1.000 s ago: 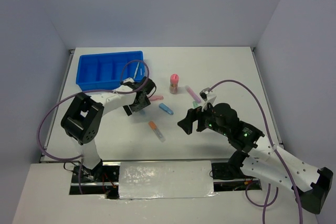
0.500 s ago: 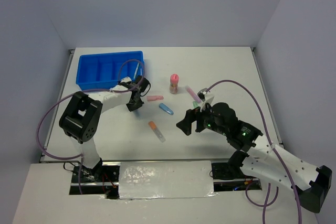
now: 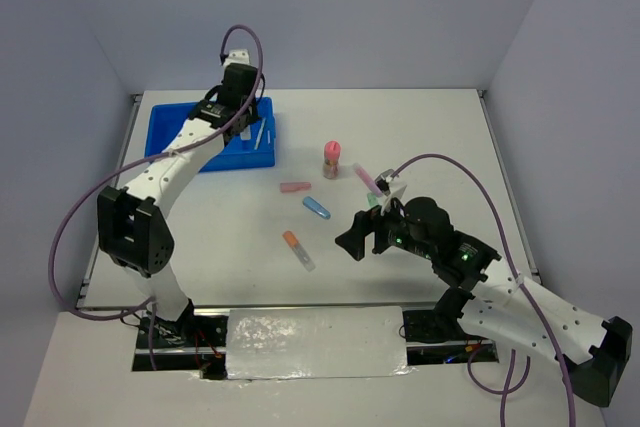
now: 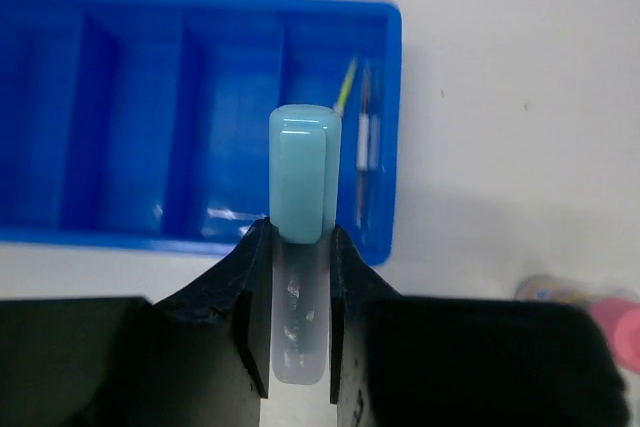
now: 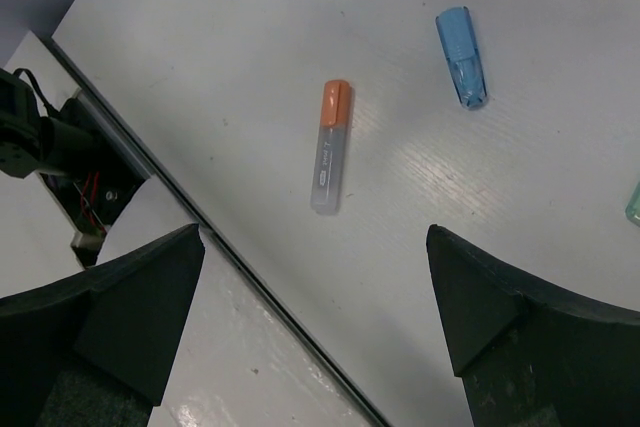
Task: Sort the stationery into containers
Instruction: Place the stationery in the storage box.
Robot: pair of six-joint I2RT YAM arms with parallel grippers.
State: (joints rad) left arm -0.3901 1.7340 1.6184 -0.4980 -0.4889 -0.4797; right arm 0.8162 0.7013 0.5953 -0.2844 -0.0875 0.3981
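Far left first: blue tray [image 3: 160, 139] at the back-left of the table [image 3: 430, 127], narrow slots side by side. Hanging right over it, left gripper [image 4: 298, 247], jaws pinched tight on a mint-green highlighter [image 4: 301, 162], held by the clear barrel with the coloured cap poking out past the fingertips.

Key bit: long axis running straight out along the fingers and lined up with the length of the slots, not across them. Cap sitting just left of the end slot, hiding the divider there, so can't say exactly which slot is underneath. Already in that end slot, a couple of thin pens [image 4: 366, 137], one yellowish, one dark. Looks like a plain drop, maybe after a small nudge left to miss the divider. Can't judge height above the tray from the wrist view.

Moving right, loose on the table: pink stick [image 3: 295, 187], blue stick [image 3: 316, 208], orange marker [image 5: 331, 147], stubby pink-capped cylinder [image 3: 331, 158].

Then right gripper [image 5: 313, 239], spread wide, nothing in it, hovering above the table. Orange marker just ahead of the fingers and roughly centred between them, long axis nearly square to the closing line, so handy for a pinch across the barrel. Right arm clearly the nearer one for all the loose bits.
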